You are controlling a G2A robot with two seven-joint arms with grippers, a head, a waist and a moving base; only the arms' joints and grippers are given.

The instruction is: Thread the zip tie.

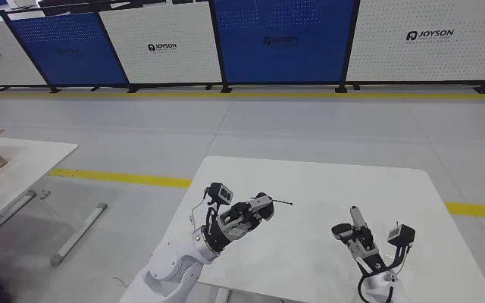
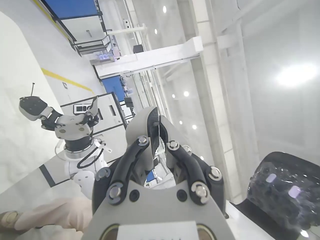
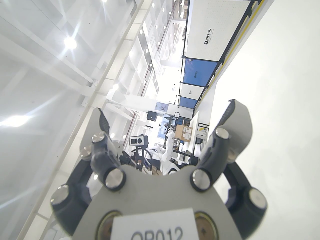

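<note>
A thin black zip tie (image 1: 282, 201) with a small head at its far end pokes out past one fingertip of my left gripper, low over the white table (image 1: 341, 182). My right gripper (image 3: 167, 111) is open, with a wide empty gap between its fingers. The left wrist view shows the same gripper (image 2: 63, 103) from afar. My left gripper (image 2: 156, 116) is shut and points upward, off to the side over the table (image 1: 353, 214).
The table top around both arms is bare white. Past its far edge lie grey floor, a yellow floor line (image 1: 121, 178) and a row of blue and white pegboard panels (image 1: 284, 42). A second white table (image 1: 30, 159) stands apart at one side.
</note>
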